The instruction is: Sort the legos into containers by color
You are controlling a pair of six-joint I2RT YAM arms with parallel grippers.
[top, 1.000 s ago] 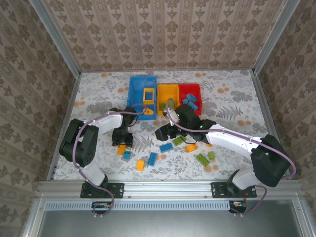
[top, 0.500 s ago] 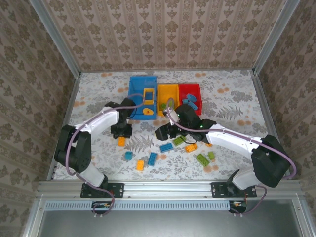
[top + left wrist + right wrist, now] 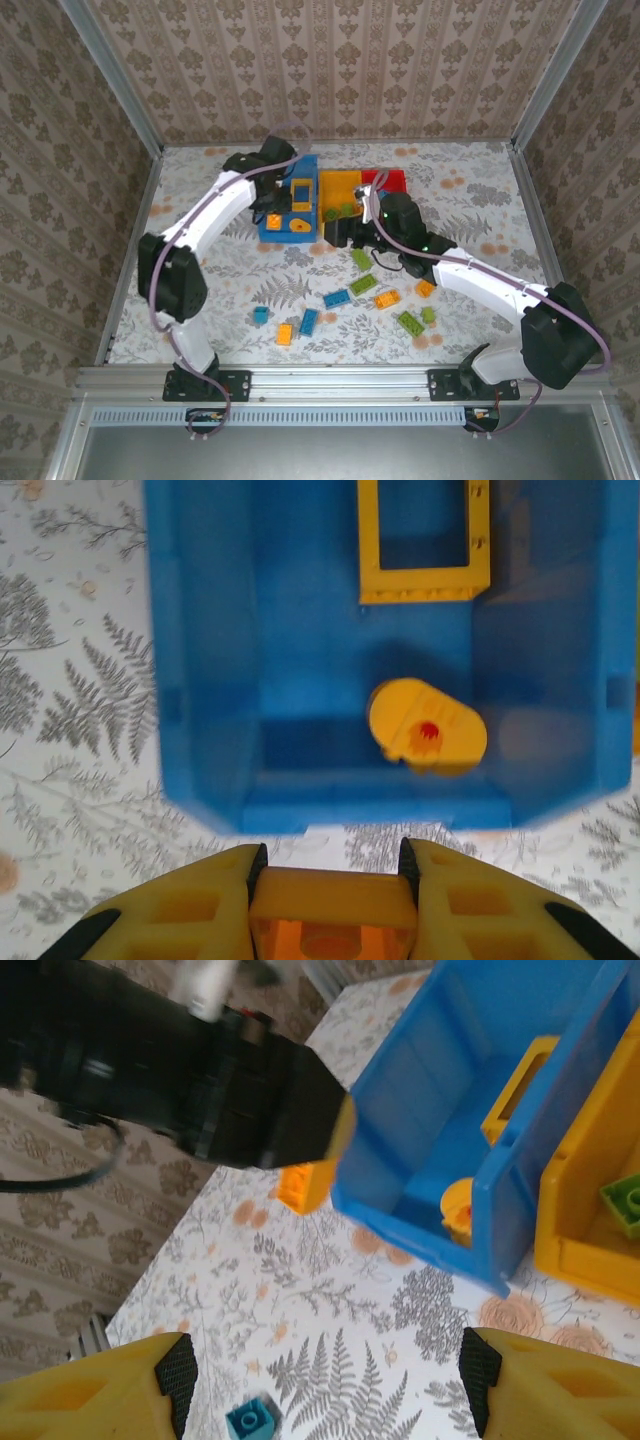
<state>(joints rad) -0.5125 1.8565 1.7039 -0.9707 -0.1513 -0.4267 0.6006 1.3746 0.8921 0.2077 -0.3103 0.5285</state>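
Note:
My left gripper is shut on an orange lego and hangs just short of the blue container's near wall. In that bin lie a yellow rectangular frame and a round orange piece. In the top view the left gripper is at the blue container's left front. My right gripper stands open with nothing between its fingers, in front of the orange-yellow container. The red container is beside it. Several blue, green and orange legos lie loose on the table.
The right wrist view has the left gripper's black body with its orange lego, the blue container, a green lego in the orange-yellow container, and a small blue lego on the table.
The left gripper closed on an orange lego on the table, lifted it and carried it back to the blue container. The right gripper moved back toward the orange-yellow container.

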